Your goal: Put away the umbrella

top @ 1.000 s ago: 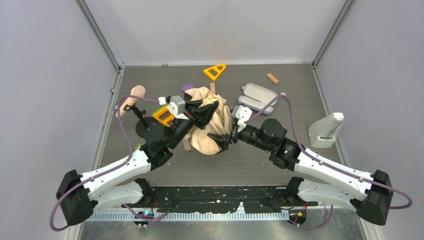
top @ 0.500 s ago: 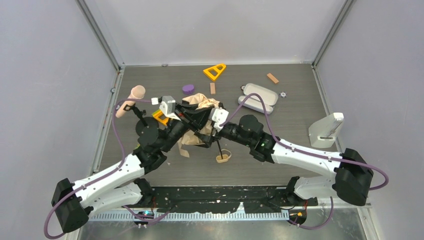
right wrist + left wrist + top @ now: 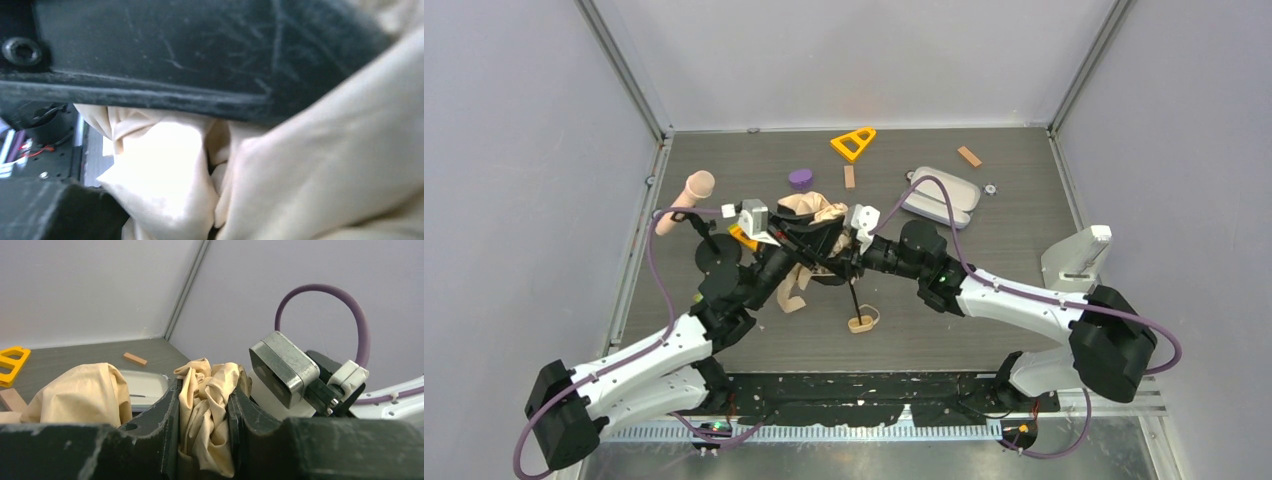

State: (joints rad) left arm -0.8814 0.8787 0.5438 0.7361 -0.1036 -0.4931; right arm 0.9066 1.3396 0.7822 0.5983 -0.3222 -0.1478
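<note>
The umbrella is a crumpled beige bundle held up between both arms at the table's middle. Its thin black shaft slants down to the tan handle, which hangs above the table. My left gripper is shut on a fold of the canopy, which is squeezed between its black fingers. My right gripper reaches into the bundle from the right. In its wrist view, beige fabric fills the gap between the upper finger and the lower one.
A pink-headed microphone on a black stand is close to the left arm. A lavender-grey case, a yellow triangle, a purple disc and small wooden blocks lie behind. A white holder stands at the right.
My right arm swung left into the canopy and its jaws closed in on the fabric. The bundle got gathered, baring the shaft and handle.
</note>
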